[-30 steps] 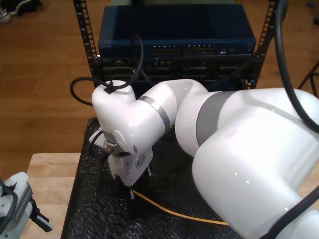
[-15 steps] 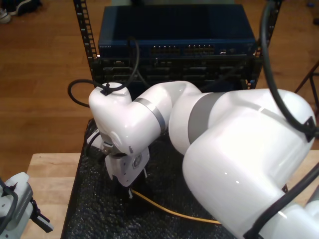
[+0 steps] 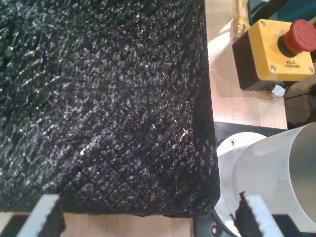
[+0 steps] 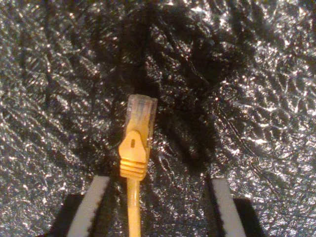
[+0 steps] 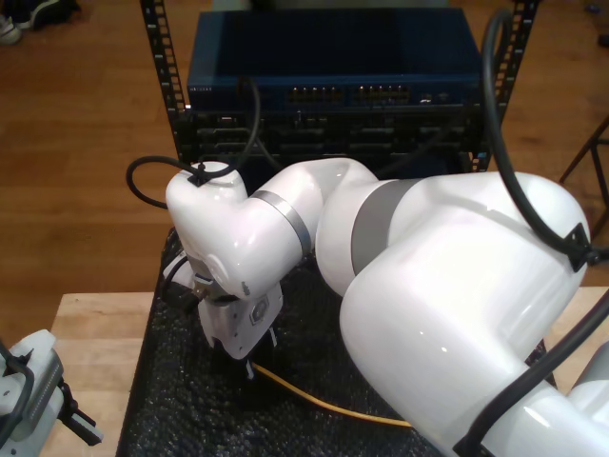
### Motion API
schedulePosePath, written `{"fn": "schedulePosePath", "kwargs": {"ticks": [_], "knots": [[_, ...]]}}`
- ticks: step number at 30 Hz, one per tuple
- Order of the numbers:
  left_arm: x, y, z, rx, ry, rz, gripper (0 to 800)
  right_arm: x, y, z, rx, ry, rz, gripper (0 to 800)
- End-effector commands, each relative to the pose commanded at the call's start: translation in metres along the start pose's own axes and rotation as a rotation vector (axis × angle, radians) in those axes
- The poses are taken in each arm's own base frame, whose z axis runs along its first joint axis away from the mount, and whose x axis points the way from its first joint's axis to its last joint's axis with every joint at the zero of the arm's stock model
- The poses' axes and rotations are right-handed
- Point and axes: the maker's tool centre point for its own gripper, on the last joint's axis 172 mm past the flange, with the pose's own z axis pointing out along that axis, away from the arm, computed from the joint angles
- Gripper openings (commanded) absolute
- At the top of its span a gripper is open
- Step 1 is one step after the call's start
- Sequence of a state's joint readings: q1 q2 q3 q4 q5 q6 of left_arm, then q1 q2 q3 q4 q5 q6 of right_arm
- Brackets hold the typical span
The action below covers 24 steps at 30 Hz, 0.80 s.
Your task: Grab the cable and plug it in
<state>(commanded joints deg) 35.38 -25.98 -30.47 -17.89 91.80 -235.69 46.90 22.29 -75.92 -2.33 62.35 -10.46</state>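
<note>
**Desk:** What is threatening to go wrong here?

**Photographer:** My second claw is standing spread over the cable, and the plug is lying closer to one finger than the other. If it is closing off-centre like that, I judge it could be nudging the plug sideways or pinching only the boot, leaving the tip crooked for the socket. The black mat is crinkled and shiny, so the plug could also be sliding on it.

**Desk:** And where is the cable lying?

**Photographer:** On the mat, between the open fingers, touching neither as far as I can tell. In the exterior view the cord is trailing from under that claw toward the mat's near edge. My first claw is hanging spread above a corner of the mat, beside the emergency stop box on the bench, holding nothing.
</note>
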Motion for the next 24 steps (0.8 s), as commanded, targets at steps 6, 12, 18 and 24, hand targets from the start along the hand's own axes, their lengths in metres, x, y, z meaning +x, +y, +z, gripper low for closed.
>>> {"fn": "schedulePosePath", "kwargs": {"ticks": [6,12,18,24], "knots": [[0.0002,0.0003,0.0001,-0.001,0.001,0.0,800,0.0008,-0.0038,-0.0001,-0.001,0.0,-0.006,389],[0.0002,0.0,-0.0005,0.0,0.0,0.002,800,0.0015,-0.0045,-0.0008,-0.002,0.002,-0.008,361],[0.0001,0.0004,0.0004,-0.002,0.002,0.0,800,0.0028,-0.0043,0.0016,-0.001,-0.001,-0.008,332],[0.0002,0.0,-0.0002,-0.001,0.001,0.0,800,0.006,-0.0046,0.0039,-0.001,-0.003,-0.011,312]]}}
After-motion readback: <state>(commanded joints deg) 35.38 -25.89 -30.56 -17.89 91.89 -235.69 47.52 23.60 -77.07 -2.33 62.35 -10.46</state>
